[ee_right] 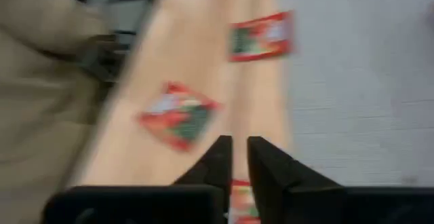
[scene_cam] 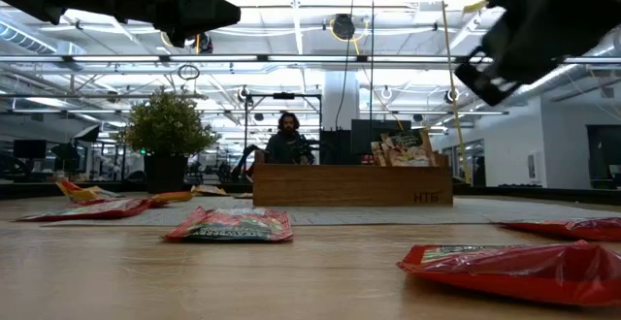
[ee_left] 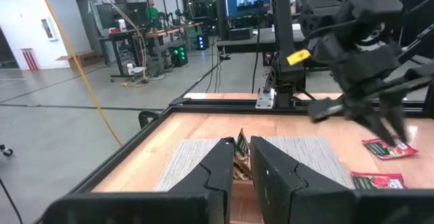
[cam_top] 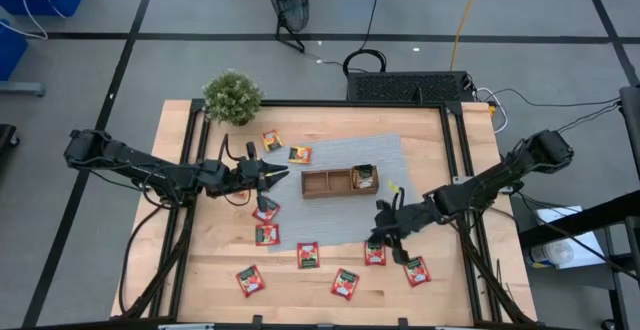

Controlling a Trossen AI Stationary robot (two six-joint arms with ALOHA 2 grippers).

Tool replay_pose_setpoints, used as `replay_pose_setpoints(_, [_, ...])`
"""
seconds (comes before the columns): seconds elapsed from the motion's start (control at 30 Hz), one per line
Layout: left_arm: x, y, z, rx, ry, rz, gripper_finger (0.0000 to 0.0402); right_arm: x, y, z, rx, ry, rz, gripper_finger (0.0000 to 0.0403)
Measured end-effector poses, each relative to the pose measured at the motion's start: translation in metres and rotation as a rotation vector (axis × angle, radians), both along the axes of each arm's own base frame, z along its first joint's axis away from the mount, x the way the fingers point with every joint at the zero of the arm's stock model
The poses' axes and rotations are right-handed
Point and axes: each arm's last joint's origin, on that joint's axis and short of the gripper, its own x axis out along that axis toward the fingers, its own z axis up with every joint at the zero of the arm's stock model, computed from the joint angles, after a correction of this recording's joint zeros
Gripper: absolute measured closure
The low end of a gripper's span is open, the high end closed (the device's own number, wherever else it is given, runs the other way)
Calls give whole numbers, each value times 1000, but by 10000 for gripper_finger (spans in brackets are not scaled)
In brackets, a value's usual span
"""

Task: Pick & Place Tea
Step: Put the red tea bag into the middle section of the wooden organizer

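Several red tea sachets lie flat along the table's near half, one (cam_top: pixel 375 254) just below my right gripper (cam_top: pixel 383 232). One orange sachet lies on the grey mat (cam_top: pixel 420 160), another just past its far left corner. More sachets (cam_top: pixel 365 177) stand in the right compartment of the wooden tray (cam_top: pixel 328 183). My right gripper (ee_right: pixel 239 146) hangs above the table, tilted down, its fingers a narrow gap apart and empty; the view is blurred. My left gripper (cam_top: pixel 283 175) points level at the tray's left end, fingers (ee_left: pixel 224 163) a narrow gap apart, with nothing between them.
A potted plant (cam_top: pixel 232 97) stands at the table's far left corner. Red sachets (cam_top: pixel 267 234) lie near the mat's left edge and by the front edge (cam_top: pixel 345 284). A person (scene_cam: pixel 288 136) sits in the room beyond the table.
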Motion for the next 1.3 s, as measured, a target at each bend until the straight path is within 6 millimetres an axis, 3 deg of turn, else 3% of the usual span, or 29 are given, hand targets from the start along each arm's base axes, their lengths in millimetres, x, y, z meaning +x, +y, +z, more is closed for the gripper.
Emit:
replay_pose_setpoints(0.13, [0,0,0,0,0,0,344,-2,18,5,130,138,93,267])
replay_pose_setpoints(0.27, [0,0,0,0,0,0,344,-16,37,7,26,335,155,217])
replay_pose_setpoints(0.37, [0,0,0,0,1,0,344,-29,43,1,-110,495,109,216])
replay_pose_setpoints(0.53, [0,0,0,0,1,0,344,-44,48,-27,-275,716,100,228])
replay_pose_setpoints(0.7, [0,0,0,0,1,0,344,-43,59,-41,-190,865,142,226])
replay_pose_setpoints(1.0, [0,0,0,0,0,0,344,-36,60,-52,-180,673,107,231])
replay_pose_setpoints(1.3, [0,0,0,0,1,0,344,-54,41,-80,-297,673,3,232])
